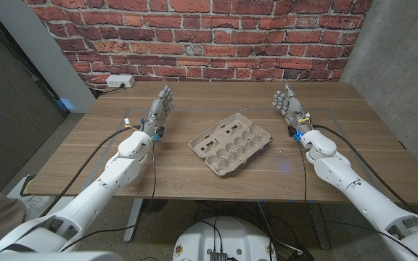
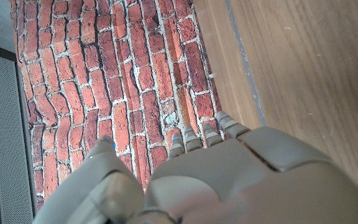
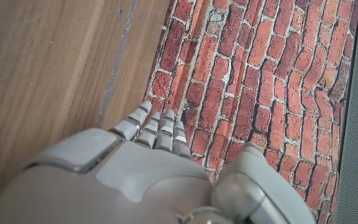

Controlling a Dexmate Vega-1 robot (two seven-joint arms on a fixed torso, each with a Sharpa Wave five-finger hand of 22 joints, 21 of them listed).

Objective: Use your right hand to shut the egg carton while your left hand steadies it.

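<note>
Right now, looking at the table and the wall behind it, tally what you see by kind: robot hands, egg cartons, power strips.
Robot hands: 2, the left hand and the right hand
Egg cartons: 1, egg carton, lying open
Power strips: 1, power strip
Total: 4

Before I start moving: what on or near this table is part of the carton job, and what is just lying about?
For the job:
open grey cardboard egg carton, empty, lying in the middle of the table
left hand, holding nothing
right hand, holding nothing

Lying about:
white power strip on the table by the brick wall
wooden table
</note>
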